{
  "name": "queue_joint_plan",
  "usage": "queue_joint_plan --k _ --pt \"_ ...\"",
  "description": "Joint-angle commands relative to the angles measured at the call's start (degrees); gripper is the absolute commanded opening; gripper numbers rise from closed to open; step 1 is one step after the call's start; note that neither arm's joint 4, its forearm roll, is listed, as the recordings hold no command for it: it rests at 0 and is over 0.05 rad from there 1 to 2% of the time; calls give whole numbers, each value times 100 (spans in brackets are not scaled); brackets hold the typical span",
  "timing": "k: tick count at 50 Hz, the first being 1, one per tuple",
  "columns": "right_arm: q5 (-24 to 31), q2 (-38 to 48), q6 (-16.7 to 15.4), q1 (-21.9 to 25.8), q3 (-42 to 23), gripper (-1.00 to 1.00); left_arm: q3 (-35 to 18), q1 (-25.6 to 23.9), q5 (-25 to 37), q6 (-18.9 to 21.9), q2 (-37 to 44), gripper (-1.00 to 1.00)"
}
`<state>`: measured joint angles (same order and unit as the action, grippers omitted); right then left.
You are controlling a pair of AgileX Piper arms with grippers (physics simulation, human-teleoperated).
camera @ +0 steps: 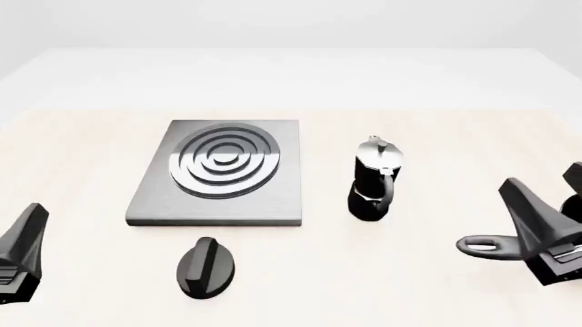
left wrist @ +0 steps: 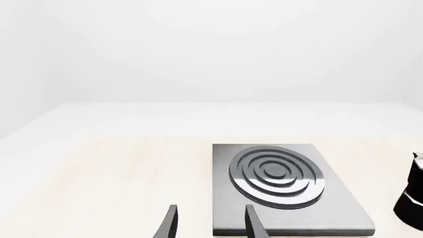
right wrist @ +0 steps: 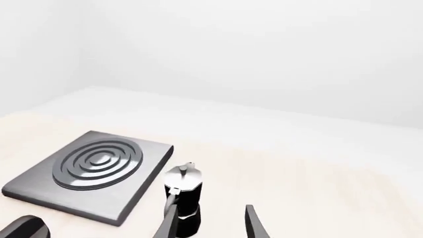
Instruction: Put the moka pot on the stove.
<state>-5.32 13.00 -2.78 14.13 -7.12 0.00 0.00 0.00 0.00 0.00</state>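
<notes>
Nearest to us, the left jaws [camera: 20,255] sit at the near-left corner of the bench [camera: 409,286], low over the surface. In the left wrist view we see both fingers [left wrist: 170,223] spread apart with nothing but bare bench and the stove's near-left corner between them: open, holding nothing.

The right jaws [camera: 546,225] are at the near-right edge. In the right wrist view their two fingers [right wrist: 251,222] stand apart, open and empty, with the coffee pot [right wrist: 183,198] showing behind the left one, not gripped. In the front view a black looped thing [camera: 486,246] sticks out left from behind the right arm; we can't tell what it is.

Next out, a black oval knob [camera: 206,268] lies on the bench, near-centre left, just in front of the stove's near edge and apart from it.

Further back, the stove [camera: 272,197] lies flat, left of centre, with its ring burner [camera: 223,169] bare.

The coffee pot [camera: 372,180] stands upright on the bench to the right of the stove, near it but not touching. Silver lid up, handle facing the near side. It's between the stove and the right jaws, well apart from the left jaws.

Beyond that we only see a plain white floor and wall [camera: 291,20].
</notes>
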Motion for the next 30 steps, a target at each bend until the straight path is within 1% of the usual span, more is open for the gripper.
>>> queue_joint_plan --k 1,6,14,26,30 --pt "-436 427 14 218 52 100 0 0 0 0 0 100" --pt "-661 640 35 283 51 100 0 0 0 0 0 100" --pt "-1312 1298 5 403 106 100 0 0 0 0 0 100" --pt "-1986 2006 6 546 179 100 0 0 0 0 0 100" --pt "-2303 2351 14 604 208 100 0 0 0 0 0 100"
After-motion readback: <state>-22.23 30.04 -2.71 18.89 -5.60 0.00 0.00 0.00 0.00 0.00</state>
